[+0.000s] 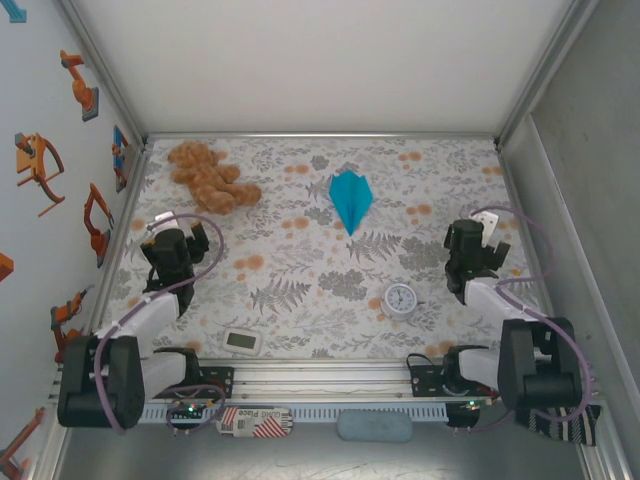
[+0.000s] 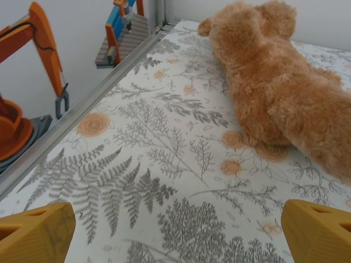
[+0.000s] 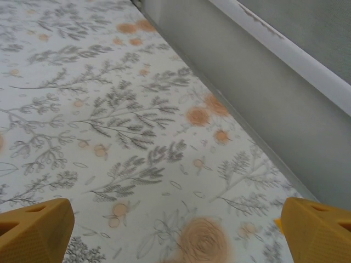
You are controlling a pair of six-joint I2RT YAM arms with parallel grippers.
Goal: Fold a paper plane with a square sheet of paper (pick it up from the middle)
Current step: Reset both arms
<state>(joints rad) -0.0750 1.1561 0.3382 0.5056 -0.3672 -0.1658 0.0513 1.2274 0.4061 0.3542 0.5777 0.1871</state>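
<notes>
The paper plane [image 1: 351,198] lies flat on the floral tabletop [image 1: 300,265], beyond centre, nose pointing toward the near edge. A teddy bear [image 1: 210,177] lies far left. A clock [image 1: 401,299] sits nearer, right of centre; a white gadget [image 1: 242,342] lies by the near edge. The left tool [image 1: 168,240] and right tool [image 1: 468,245] stand at the sides, well apart from the plane.
</notes>
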